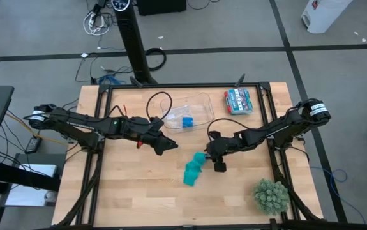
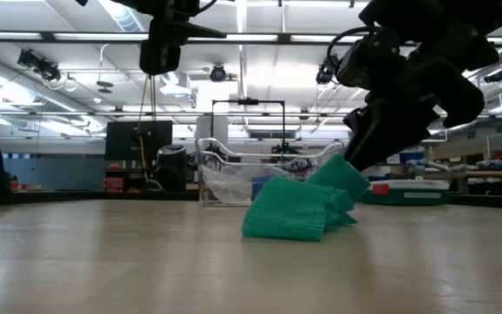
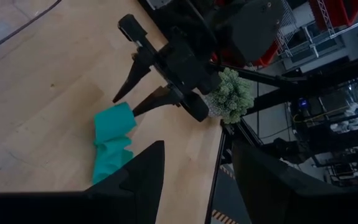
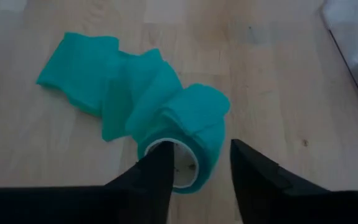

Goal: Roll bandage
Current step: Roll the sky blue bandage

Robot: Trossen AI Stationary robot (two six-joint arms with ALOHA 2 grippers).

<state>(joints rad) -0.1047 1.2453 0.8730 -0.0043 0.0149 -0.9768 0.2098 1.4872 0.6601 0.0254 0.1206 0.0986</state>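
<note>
The right gripper (image 4: 198, 171) is down at the coiled end of the bandage (image 4: 142, 102), one finger (image 4: 155, 177) in the roll's open core and the other outside the roll, part-way open. Can't really tell whether they're pinching it or just straddling it. The bandage is one teal strip, loosely unrolled and crumpled, lying near the middle of the bench (image 1: 132, 191). In the high view its long axis runs on a slant from the coil under the gripper toward the front edge and slightly left.

The left gripper (image 1: 170, 145) hangs above the bench a bit left of the bandage, jaws part-way open, holding nothing.

Further out there's one clear plastic container (image 1: 193, 110) near the back edge with one small blue roll (image 1: 187, 121) inside, and one green spiky ball (image 1: 271, 195) by the front right corner.
</note>
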